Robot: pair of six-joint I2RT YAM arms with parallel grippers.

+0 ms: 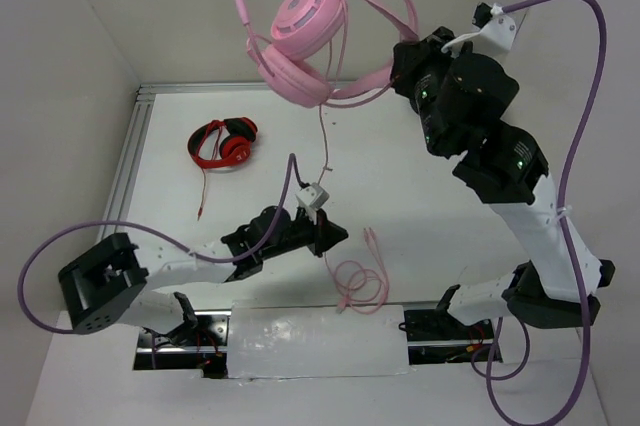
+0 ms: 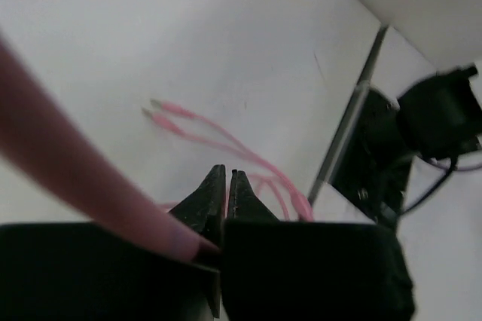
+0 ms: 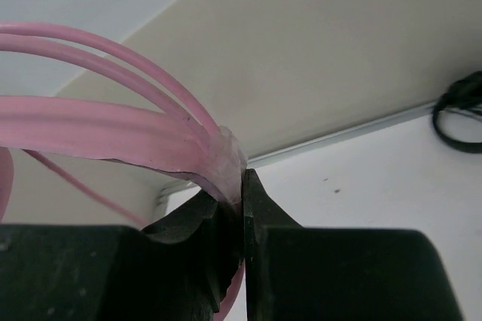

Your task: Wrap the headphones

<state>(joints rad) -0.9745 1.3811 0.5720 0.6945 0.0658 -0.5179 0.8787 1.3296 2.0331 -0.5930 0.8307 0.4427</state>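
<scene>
Left arm (image 1: 200, 261) low, outstretched, fingers (image 2: 207, 200) pinched together; right arm (image 1: 520, 206) raised high, fingers (image 3: 263, 212) clamped

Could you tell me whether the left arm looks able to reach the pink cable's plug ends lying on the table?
Probably yes: the plug ends lie on bare table just ahead of the left end effector, nothing between. But it is shut on the cable, so it must let go first.

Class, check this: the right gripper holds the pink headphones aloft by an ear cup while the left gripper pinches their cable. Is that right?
No: the right gripper clamps the headphones by the headband, not an ear cup, as the right wrist view shows. The left gripper does pinch the cable.
</scene>
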